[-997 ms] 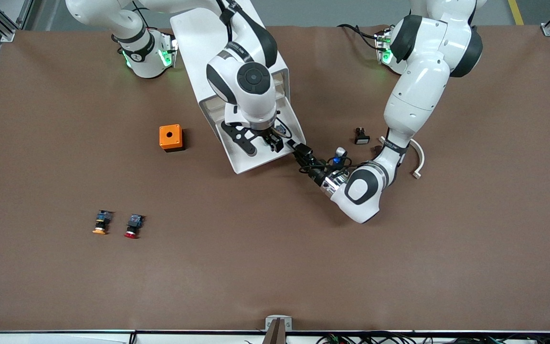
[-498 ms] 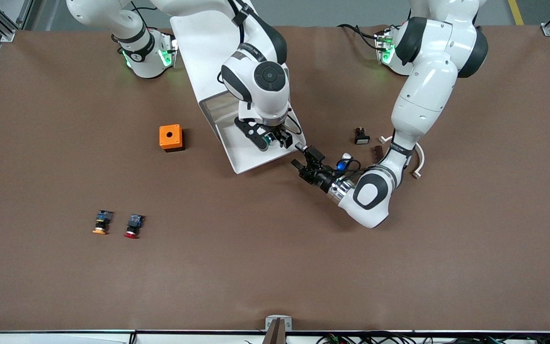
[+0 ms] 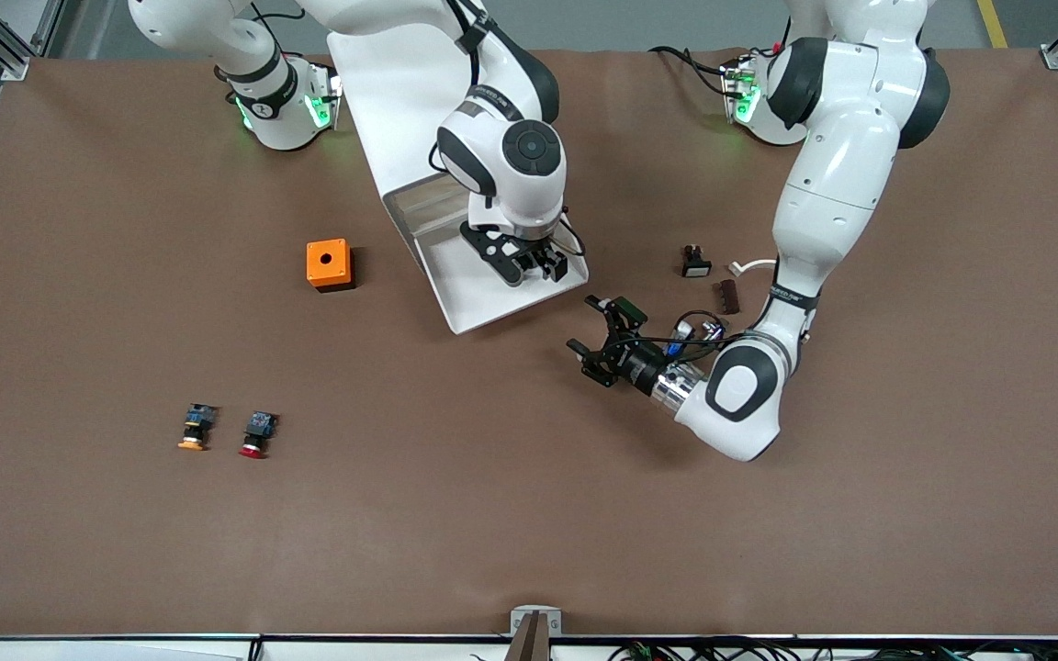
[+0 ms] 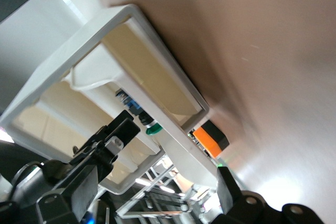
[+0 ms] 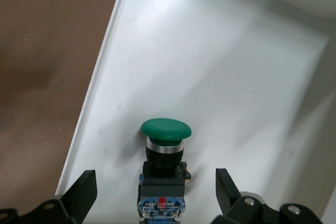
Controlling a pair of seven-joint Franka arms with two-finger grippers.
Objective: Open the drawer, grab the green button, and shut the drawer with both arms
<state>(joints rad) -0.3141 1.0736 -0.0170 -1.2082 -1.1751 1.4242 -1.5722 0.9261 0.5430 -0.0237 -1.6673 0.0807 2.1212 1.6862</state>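
Green cap up front: your button (image 5: 165, 169) lies on its side on the floor of the pulled-out drawer (image 3: 478, 298), which sticks out of the white cabinet (image 3: 391, 101) toward the front camera. Your right gripper (image 3: 529, 264) hangs right over it inside the drawer, fingers (image 5: 79, 192) spread wide to either side of the button and not touching it. Your left gripper (image 3: 604, 341) sits low over the bare brown table (image 3: 529, 514), just off the drawer's front corner, fingers apart and holding nothing; its wrist view looks into the open cabinet (the green cap shows there too). The orange box (image 3: 328, 264) stands beside the drawer toward the right arm's end, and the orange-capped button (image 3: 195, 428) and red-capped button (image 3: 256, 434) lie nearer the front camera.
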